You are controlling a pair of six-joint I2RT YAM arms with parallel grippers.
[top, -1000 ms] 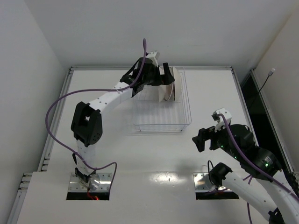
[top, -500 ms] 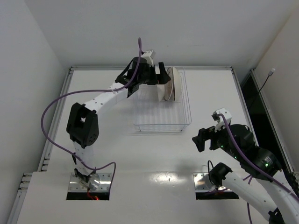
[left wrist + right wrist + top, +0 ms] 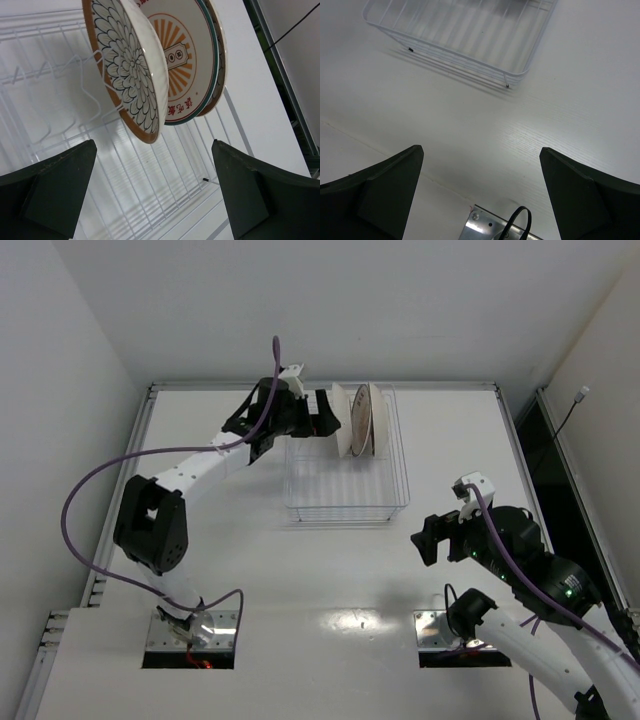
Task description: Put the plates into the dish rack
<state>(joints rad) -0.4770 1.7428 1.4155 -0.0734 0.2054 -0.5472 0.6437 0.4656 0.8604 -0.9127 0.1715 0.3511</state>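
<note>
Wire dish rack (image 3: 340,492), plates (image 3: 358,422) upright at far edge

white arms (image 3: 190,468), black joints (image 3: 150,530), purple cables (image 3: 276,352)

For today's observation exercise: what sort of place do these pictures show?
Probably a robotics lab, not a kitchen: left arm and right arm bolted to a white table, plain white walls, one dish rack holding plates.
</note>
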